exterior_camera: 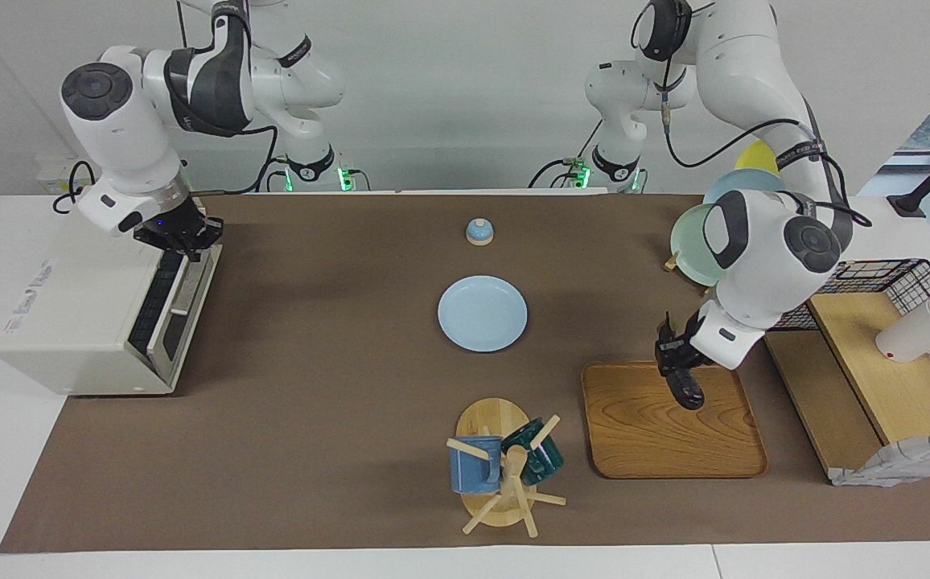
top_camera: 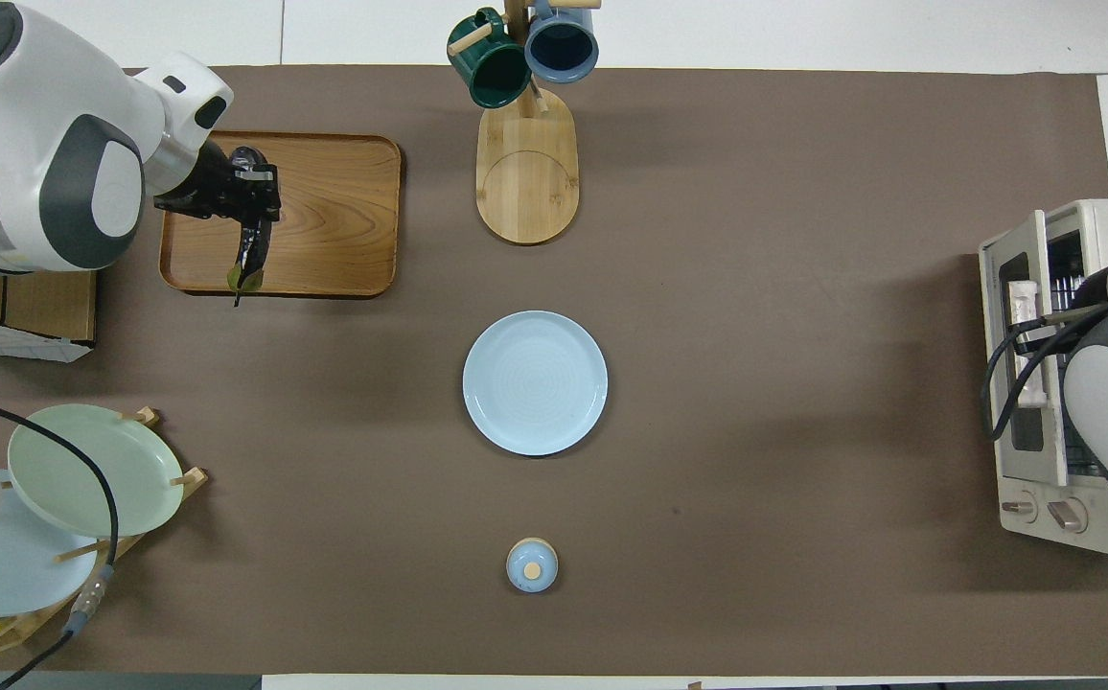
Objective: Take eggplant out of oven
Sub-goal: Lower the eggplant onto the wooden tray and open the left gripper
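Facing view: the left gripper [exterior_camera: 676,371] is pinching the eggplant [exterior_camera: 686,389] in its jaws over the wooden tray [exterior_camera: 666,450]. The right gripper [exterior_camera: 179,238], jaws pressed together, is hanging at the oven [exterior_camera: 71,314] door.

Overhead view: the eggplant [top_camera: 250,251] is hanging over the tray's [top_camera: 334,211] edge nearer the robots.

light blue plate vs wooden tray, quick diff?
Shape: the light blue plate is round, the wooden tray a rounded rectangle. Size: the tray is larger. Load: the plate is bare; over the tray hangs the eggplant, held by the left pincer. Both lie flat on the brown mat.
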Motion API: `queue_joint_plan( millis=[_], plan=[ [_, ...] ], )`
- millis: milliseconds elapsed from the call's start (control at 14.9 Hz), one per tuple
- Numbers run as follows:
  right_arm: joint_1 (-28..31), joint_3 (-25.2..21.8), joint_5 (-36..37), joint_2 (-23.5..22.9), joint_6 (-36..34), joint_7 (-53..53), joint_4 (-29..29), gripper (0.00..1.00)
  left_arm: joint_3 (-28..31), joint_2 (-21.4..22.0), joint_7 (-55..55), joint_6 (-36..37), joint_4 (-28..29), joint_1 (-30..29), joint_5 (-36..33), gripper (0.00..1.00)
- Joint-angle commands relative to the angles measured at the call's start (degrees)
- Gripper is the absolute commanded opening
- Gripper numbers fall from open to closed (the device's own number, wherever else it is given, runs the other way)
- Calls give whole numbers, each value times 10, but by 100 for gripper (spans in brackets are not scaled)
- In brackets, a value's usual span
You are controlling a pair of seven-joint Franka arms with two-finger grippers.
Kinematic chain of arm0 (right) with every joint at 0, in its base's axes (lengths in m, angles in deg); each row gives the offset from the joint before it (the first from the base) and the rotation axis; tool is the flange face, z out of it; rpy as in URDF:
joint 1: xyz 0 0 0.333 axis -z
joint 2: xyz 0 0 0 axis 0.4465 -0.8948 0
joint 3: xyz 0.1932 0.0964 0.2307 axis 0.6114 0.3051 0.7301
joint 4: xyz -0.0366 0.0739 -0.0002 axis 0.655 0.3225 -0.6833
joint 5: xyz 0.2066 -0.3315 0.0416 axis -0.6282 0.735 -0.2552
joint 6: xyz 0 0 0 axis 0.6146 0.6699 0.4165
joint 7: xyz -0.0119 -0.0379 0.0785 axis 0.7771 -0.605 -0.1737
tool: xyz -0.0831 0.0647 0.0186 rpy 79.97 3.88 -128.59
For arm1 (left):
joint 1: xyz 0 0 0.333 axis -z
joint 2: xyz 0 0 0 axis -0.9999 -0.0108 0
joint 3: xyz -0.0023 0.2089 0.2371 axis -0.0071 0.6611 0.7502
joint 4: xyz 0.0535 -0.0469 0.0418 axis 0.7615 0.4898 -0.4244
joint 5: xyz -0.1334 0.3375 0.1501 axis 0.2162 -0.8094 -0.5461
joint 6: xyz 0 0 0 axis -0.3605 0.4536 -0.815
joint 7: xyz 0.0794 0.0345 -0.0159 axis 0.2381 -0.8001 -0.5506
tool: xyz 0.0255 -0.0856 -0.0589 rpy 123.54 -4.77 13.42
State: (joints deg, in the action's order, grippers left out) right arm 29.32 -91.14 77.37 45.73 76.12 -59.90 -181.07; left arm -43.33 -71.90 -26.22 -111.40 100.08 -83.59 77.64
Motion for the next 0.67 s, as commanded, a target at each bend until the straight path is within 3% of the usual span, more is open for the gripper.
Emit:
queue_joint_plan(
  millis=[0,134,269,538,605],
  plan=[
    [5,5,-16,21,58,-30,-76,0,-4,-79,-2,-46,-70,5,-22,0],
    [12,4,-16,21,76,-30,-94,0,-3,-85,-2,-69,-62,-5,-33,0],
    [11,4,-7,21,77,-16,-97,0,-4,-77,-2,-118,-7,-3,-70,0],
    [4,7,52,20,65,7,-93,0,-5,-75,0,-104,-9,-6,-72,0],
    [6,7,53,20,64,11,-93,0,-5,-75,2,-104,-9,-5,-72,6]
  ],
)
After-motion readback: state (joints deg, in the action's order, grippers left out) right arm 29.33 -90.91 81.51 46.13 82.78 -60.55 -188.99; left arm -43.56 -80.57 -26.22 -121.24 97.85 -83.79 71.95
